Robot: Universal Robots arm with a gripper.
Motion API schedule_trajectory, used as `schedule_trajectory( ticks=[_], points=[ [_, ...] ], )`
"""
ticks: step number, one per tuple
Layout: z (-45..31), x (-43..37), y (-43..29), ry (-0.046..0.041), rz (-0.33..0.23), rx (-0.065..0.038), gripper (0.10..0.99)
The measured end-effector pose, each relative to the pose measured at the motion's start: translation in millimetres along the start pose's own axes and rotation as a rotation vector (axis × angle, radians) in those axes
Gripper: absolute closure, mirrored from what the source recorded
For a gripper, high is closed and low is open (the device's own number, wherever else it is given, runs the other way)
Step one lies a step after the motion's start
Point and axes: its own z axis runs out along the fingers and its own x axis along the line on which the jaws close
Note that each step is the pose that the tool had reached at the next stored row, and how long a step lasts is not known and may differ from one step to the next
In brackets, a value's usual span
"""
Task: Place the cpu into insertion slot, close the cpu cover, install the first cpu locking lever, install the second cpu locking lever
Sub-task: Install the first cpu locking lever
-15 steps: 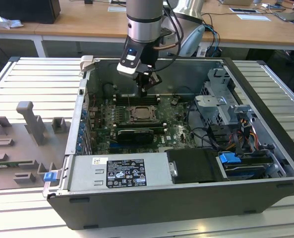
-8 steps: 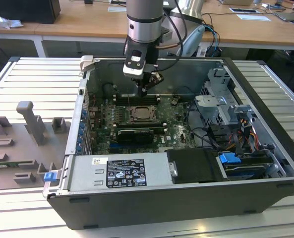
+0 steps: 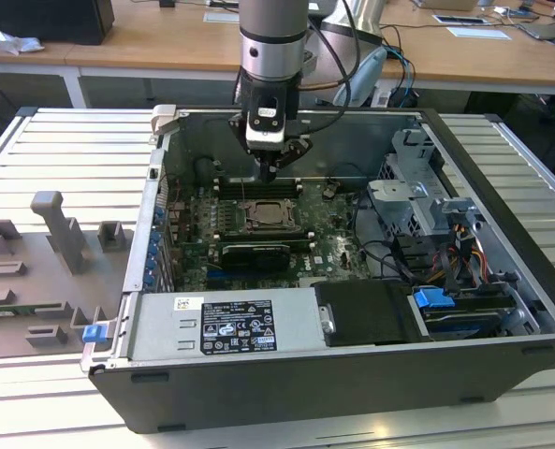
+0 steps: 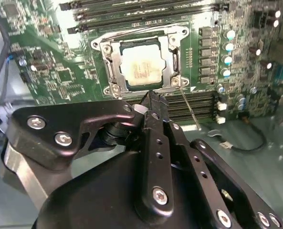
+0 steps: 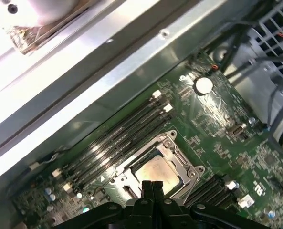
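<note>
Gripper (image 4: 151,98), clenched on nothing, hovers just beside the cpu cover (image 4: 113,62). At the exterior view's centre, the cpu (image 3: 263,216) sits in the insertion slot (image 4: 131,86), cover down. One locking lever (image 4: 190,109) looks unlatched.

Vertical arm (image 3: 272,33), wrist (image 3: 270,84) straight down, claw (image 3: 268,173) with both black fingers (image 5: 147,192) tight together at the tips.

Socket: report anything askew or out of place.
The cpu sits square, with the cover lying flat around it. One thin lever juts out slantwise over the memory slots, apparently unlatched.
</note>
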Motion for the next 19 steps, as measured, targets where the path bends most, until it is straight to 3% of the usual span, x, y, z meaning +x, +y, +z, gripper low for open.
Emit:
schedule_trajectory(
  ticks=[19],
  points=[
    [0.1, 0.0, -0.1, 0.0204, -0.424, 0.0, 0.98]
  ],
)
